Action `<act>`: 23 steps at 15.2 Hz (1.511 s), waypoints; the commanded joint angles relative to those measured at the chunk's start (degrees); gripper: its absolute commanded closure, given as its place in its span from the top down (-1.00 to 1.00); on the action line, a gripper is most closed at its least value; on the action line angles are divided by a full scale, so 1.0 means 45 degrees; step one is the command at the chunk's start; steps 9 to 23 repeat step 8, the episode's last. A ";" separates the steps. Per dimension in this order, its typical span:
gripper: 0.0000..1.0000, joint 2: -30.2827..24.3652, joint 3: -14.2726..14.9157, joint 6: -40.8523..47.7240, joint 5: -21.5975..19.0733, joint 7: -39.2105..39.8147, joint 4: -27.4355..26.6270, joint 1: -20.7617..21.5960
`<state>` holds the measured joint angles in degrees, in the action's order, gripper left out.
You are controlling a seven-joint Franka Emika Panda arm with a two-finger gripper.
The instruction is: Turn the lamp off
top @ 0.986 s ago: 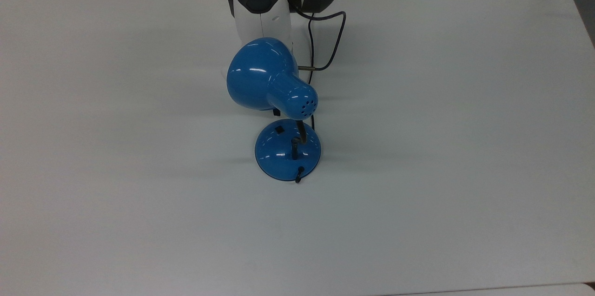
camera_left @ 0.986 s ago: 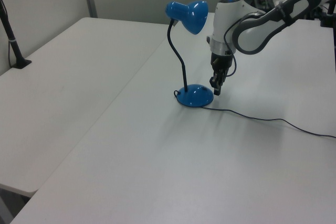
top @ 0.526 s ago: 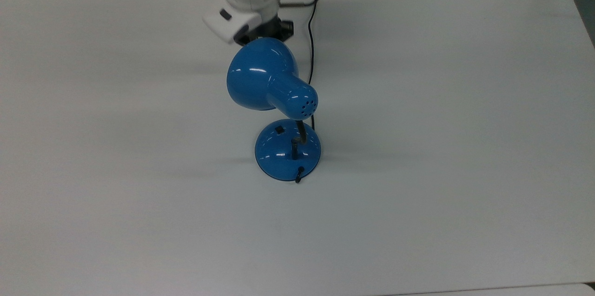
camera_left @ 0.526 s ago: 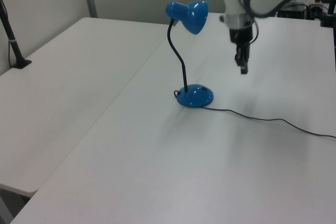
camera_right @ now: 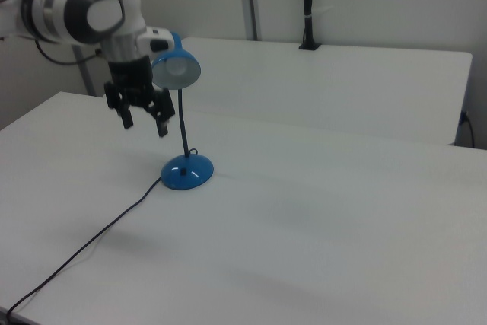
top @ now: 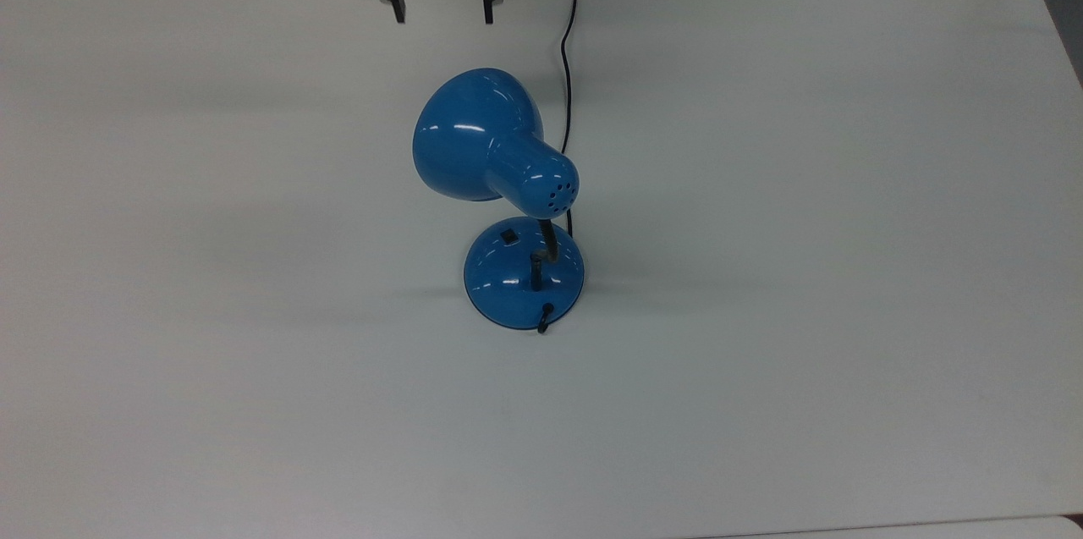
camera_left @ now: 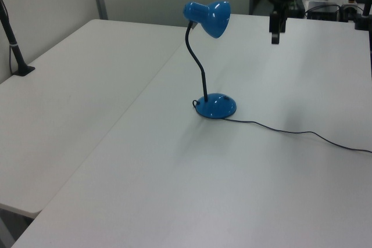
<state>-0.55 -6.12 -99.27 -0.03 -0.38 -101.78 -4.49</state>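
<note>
Top view first: the lamp (top: pixel 508 200) stands near the middle of the white table (top: pixel 804 268), its round domed base (top: pixel 524 272) flat on the surface and its bell-shaped shade (top: pixel 482 141) held above on a black gooseneck (camera_left: pixel 197 62). A small black switch (top: pixel 508 236) sits on the base, on the side nearest the shade. The black cord (top: pixel 567 57) runs from the base toward the far edge in the top view; in the left view it trails off to the right across the table.

At the far edge of the top view, the gripper (top: pixel 442 14) hangs in the air with its two fingers spread wide, holding nothing. It is well apart from the base and switch, and beyond the shade's rim. In the right view the gripper (camera_right: pixel 142 119) hangs just to the left view-wise of the shade, fingers pointing down, above the table. The inside of the shade looks pale there, though whether the bulb is lit is hard to say. A second white table (camera_right: pixel 342 81) stands beyond the first in the right view.
</note>
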 commanded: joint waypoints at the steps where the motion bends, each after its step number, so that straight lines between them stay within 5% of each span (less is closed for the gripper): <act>1: 1.00 -0.0093 0.0168 0.0422 -0.0033 0.0083 0.0996 -0.0252; 4: 1.00 -0.0053 0.0793 0.0187 -0.0305 0.0201 0.1485 -0.0331; 23: 1.00 -0.0054 0.0736 0.0186 -0.0248 0.0240 0.1486 -0.0331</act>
